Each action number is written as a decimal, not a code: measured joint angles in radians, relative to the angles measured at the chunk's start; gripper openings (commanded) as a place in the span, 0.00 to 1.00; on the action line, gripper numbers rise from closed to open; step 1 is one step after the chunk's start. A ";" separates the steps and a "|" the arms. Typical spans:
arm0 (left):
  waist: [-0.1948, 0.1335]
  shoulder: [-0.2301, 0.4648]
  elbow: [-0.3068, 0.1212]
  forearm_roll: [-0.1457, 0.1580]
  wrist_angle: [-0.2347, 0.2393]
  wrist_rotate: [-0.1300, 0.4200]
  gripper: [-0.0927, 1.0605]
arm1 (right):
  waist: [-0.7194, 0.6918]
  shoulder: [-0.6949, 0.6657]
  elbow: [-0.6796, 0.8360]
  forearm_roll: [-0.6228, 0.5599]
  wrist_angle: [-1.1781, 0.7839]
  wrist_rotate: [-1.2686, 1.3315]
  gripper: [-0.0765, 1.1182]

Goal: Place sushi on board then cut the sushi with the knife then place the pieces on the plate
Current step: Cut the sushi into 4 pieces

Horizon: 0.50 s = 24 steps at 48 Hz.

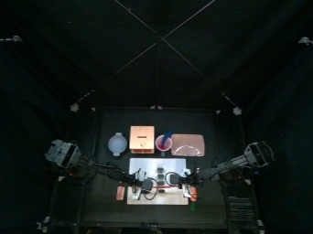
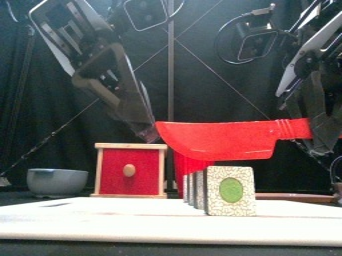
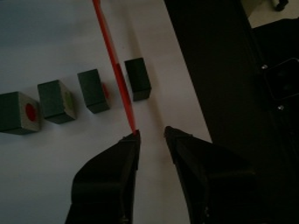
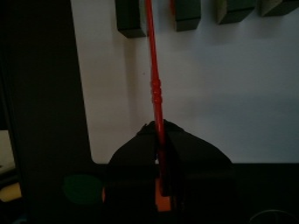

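Observation:
Several dark green sushi blocks (image 2: 230, 191) stand in a row on the white cutting board (image 2: 80, 218), with small gaps between them (image 3: 93, 90). My right gripper (image 4: 156, 131) is shut on the handle of the red toy knife (image 2: 221, 138). The blade hangs just above the row, in line with the gap before the end block (image 3: 136, 79). My left gripper (image 3: 152, 140) is open and holds nothing, low over the board's edge beside the row. The top view shows both grippers over the board, left (image 1: 145, 186) and right (image 1: 184, 183).
Behind the board stand a blue-grey bowl (image 1: 117, 143), a wooden box with a red drawer front (image 2: 131, 170), a red cup (image 1: 163, 142) and the flat pink tray (image 1: 188, 144).

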 measured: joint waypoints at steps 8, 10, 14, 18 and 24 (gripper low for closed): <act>0.002 -0.049 0.006 0.048 -0.005 0.002 0.75 | -0.002 -0.078 0.034 0.014 0.054 0.006 0.39; 0.002 -0.061 0.012 0.061 -0.009 -0.002 0.75 | 0.000 -0.103 0.044 0.018 0.066 0.011 0.39; 0.005 -0.078 0.025 0.078 -0.032 -0.003 0.75 | -0.002 -0.163 0.081 0.044 0.094 0.020 0.39; 0.021 -0.086 0.040 0.084 -0.069 -0.003 0.75 | -0.002 -0.227 0.120 0.069 0.110 0.037 0.39; 0.041 -0.092 0.072 0.084 -0.147 -0.002 0.75 | -0.002 -0.307 0.178 0.104 0.138 0.086 0.39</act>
